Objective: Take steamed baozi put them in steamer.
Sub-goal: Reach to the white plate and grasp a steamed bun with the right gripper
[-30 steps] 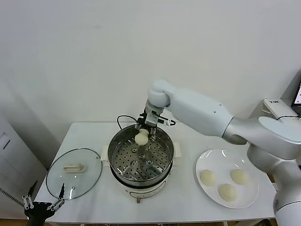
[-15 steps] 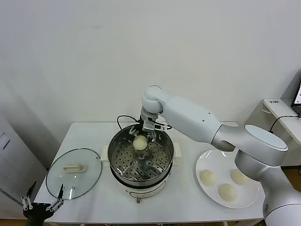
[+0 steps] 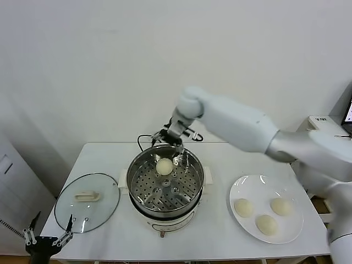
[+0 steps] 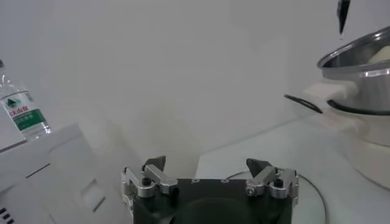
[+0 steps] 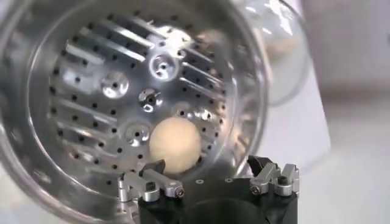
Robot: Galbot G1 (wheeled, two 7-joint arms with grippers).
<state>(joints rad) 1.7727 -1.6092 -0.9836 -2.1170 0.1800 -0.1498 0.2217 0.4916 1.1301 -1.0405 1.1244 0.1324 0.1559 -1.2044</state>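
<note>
Looking down from the head view: right gripper [image 3: 169, 144] hangs over the far rim of the large round shiny steel steamer [image 3: 165, 184], fingers spread wide, nothing in them. One smooth cream-white dome-shaped baozi [image 3: 164, 166] sits on the perforated tray at the far side, apart from the fingertips. Three more cream-white buns [image 3: 265, 223] lie on the flat white plate [image 3: 239, 191] to the robot's right, well apart from the pot. Round glass lid [image 3: 87, 202] lies flat on the white table [image 3: 223, 159] on the left. Left gripper [image 3: 48, 239] is parked low at the near left corner, fingers wide, empty

Left wrist view: adds only the steamer's side, with steel rim [image 4: 359, 55] and a black cable at its base, plus a clear water bottle with a green label [image 4: 23, 114] the head view doesn't show. Left gripper's two fingers [image 4: 152, 178] stand wide apart on nothing

Right wrist view: looks straight into the pot; the bun [image 5: 175, 141] rests on the perforated tray [image 5: 103, 103] close to the wall, surface smooth and unmarked, round outline intact. Right gripper's fingers [image 5: 271, 179] stand wide, clear of the bun
</note>
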